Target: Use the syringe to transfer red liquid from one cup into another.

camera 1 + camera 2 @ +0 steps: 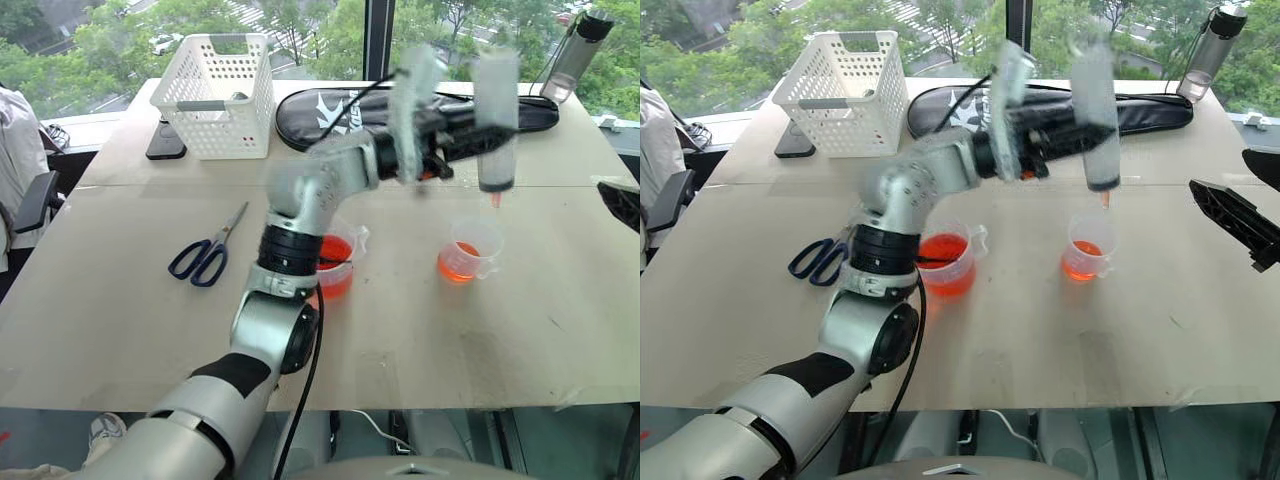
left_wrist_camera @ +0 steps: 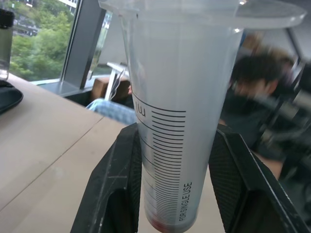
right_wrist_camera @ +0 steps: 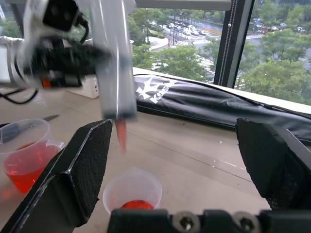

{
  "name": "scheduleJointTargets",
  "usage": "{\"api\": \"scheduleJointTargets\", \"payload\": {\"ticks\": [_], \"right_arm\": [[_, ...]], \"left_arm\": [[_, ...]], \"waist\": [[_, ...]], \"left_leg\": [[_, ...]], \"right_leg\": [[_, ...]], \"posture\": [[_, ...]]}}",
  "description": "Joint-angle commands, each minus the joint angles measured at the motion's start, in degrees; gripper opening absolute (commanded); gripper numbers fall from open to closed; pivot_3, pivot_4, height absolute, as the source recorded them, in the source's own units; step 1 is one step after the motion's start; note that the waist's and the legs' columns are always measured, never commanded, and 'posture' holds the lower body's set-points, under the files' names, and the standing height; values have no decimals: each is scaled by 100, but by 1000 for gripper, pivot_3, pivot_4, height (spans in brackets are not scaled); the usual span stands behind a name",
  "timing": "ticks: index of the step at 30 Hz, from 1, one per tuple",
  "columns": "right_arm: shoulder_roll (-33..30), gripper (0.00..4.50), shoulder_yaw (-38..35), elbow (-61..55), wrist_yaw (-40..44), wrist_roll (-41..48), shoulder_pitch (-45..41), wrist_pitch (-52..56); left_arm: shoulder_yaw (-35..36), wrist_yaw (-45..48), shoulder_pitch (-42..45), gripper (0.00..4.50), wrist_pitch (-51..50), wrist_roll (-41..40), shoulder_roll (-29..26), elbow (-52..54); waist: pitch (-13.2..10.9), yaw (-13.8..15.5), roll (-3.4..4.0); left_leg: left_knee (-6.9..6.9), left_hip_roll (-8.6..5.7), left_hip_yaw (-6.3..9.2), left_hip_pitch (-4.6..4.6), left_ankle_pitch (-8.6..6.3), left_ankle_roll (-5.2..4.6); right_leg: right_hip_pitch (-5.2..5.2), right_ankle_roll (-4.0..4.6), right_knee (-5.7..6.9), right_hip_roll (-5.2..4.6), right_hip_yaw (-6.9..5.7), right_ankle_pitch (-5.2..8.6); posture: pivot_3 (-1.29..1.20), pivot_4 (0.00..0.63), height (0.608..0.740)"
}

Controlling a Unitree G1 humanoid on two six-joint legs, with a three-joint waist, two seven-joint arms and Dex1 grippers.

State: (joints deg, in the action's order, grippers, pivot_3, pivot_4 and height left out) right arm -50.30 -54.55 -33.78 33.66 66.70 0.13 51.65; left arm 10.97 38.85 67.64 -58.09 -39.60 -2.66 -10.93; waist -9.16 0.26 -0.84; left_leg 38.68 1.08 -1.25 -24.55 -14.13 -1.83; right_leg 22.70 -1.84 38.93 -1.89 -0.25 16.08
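My left gripper (image 1: 480, 138) is shut on the syringe (image 1: 496, 120), its black fingers (image 2: 116, 184) clamped on either side of the clear barrel (image 2: 170, 145). The syringe hangs upright, and its red-tinted tip (image 1: 495, 200) is just above the smaller handled cup (image 1: 468, 252), which holds a shallow layer of red liquid (image 3: 137, 205). The larger beaker (image 1: 335, 265), deep with red liquid, stands to its left, partly behind my left forearm. My right gripper (image 1: 1252, 195) stands open at the table's right side, off to the side of the small cup, with nothing between its fingers (image 3: 82, 165).
A white basket (image 1: 220, 95), a dark flat object (image 1: 165, 145) and a long black bag (image 1: 330, 110) lie along the back. A bottle (image 1: 575, 50) stands at the back right. Blue-handled scissors (image 1: 205, 255) lie left of the beaker. A person (image 1: 15, 150) sits at the far left.
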Motion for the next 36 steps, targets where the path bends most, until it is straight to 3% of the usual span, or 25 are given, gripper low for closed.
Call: {"api": "scheduleJointTargets", "payload": {"ticks": [1,8,13,20,23,29,36], "right_arm": [[0,4415,207,-169,190,31,35,-351],[69,4415,1092,-295,163,268,-344,-691],[79,4415,1771,-214,262,206,-682,-824],[-202,4415,2439,-415,1067,-397,-648,-1124],[-280,4415,2623,-611,1413,-698,-605,-1401],[-365,4415,2941,-1025,1763,-1125,-494,-1765],[-377,4415,3069,-1573,1751,-1347,-58,-1884]], "left_arm": [[1249,-728,591,1369,-794,-990,-551,-169],[2677,-1771,1281,1369,-2082,-1854,-2183,-982],[2895,-1982,1293,1369,-3078,-1787,-3419,-1529],[906,-761,39,1369,-3441,-2272,-5777,-1861],[73,-61,-353,1369,-3441,-2190,-6408,-1771],[-1350,1235,-1258,1369,-3120,-1472,-6784,-1209],[-2806,2141,-1289,1369,-2498,-486,-6092,-944]], "waist": [[0,-17,0],[-8,-77,-14],[-8,-85,-14],[-8,-86,-18],[-9,-58,-28],[-6,22,-29],[-5,90,-38]], "left_leg": [[0,0,0,0,0,1],[4,-1,4,0,2,4],[5,-4,3,3,2,5],[5,-3,5,5,2,6],[6,-3,10,3,2,6],[6,-5,6,6,1,3],[14,-6,15,-9,0,2]], "right_leg": [[0,0,-1,0,0,0],[0,-1,1,-5,-7,0],[-1,-2,0,-11,-11,1],[-1,-1,4,-30,-11,0],[-1,0,2,-33,-17,1],[-3,1,5,-32,-14,2],[-2,2,1,-25,-23,2]], "posture": [[0,150,724],[0,150,724],[0,150,724],[0,150,724],[0,150,724],[0,150,724],[0,150,724]]}}
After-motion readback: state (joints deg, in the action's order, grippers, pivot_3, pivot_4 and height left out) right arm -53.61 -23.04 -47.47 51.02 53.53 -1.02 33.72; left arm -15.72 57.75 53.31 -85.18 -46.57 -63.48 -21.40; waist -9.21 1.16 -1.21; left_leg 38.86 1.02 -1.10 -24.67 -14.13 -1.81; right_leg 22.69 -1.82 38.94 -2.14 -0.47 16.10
